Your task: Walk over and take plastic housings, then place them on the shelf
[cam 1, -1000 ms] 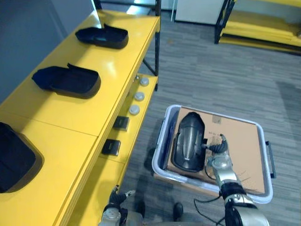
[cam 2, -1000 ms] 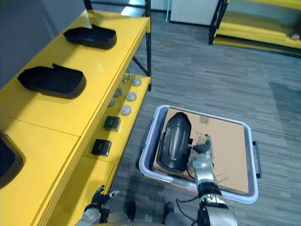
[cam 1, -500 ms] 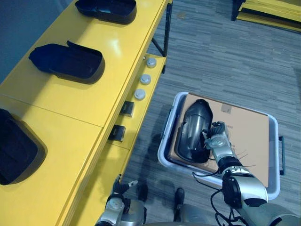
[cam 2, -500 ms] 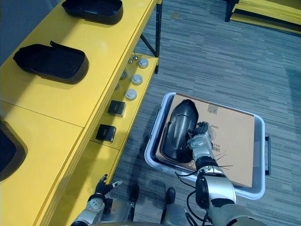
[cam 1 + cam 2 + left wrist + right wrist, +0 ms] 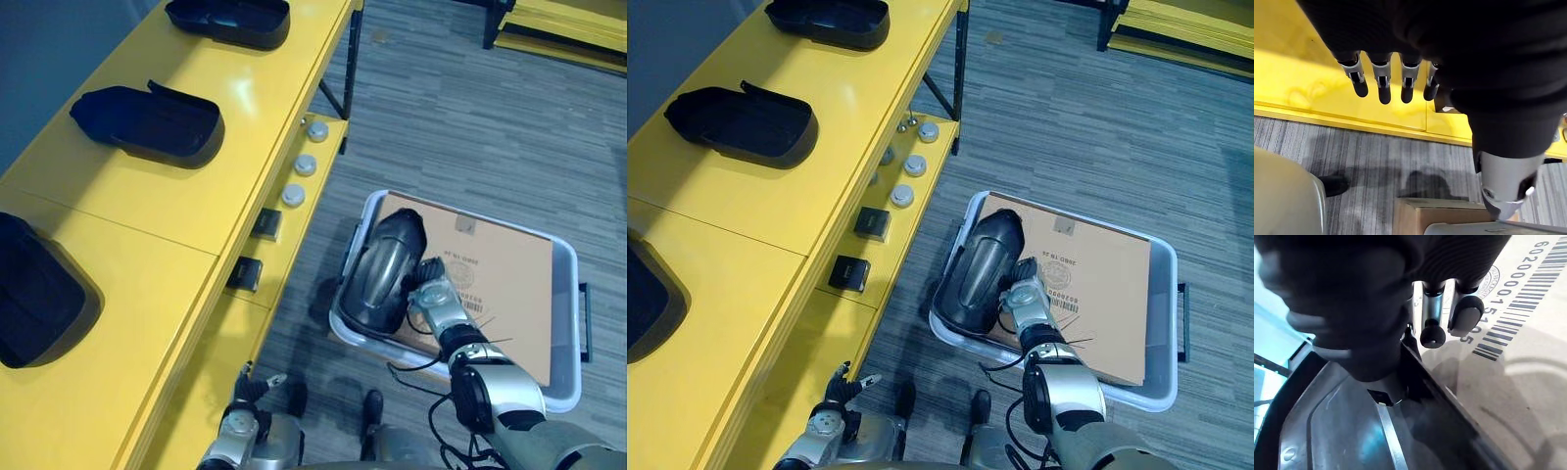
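While the yellow shelf [image 5: 196, 196] runs along the robot's left side, a pale grey bin [image 5: 570, 284] stands on a brown cardboard box on the grey floor [image 5: 470, 117] just beside the shelf's lower level. A brown cardboard sheet [image 5: 509, 284] lies in the bin and covers nearly all of its inside. On the top board of the shelf three other black housings [image 5: 147, 122] lie in a row, well apart from each other, with the open side up. One more plastic housing [image 5: 380, 274] is at the bin's left side, tilted, its lower end over the bin's near-left rim and its upper end over the cardboard. The right hand [image 5: 436, 299] is at the right edge of this housing; in the right wrist view its fingers [image 5: 1432, 333] are curled at the rim and grasp it. The left hand [image 5: 245, 392] hangs low by the shelf's front, and its fingers [image 5: 1383, 85] are straight and released, holding nothing. Round white caps [image 5: 305, 164] and small black boxes [image 5: 265, 225] sit on the lower level of the shelf.
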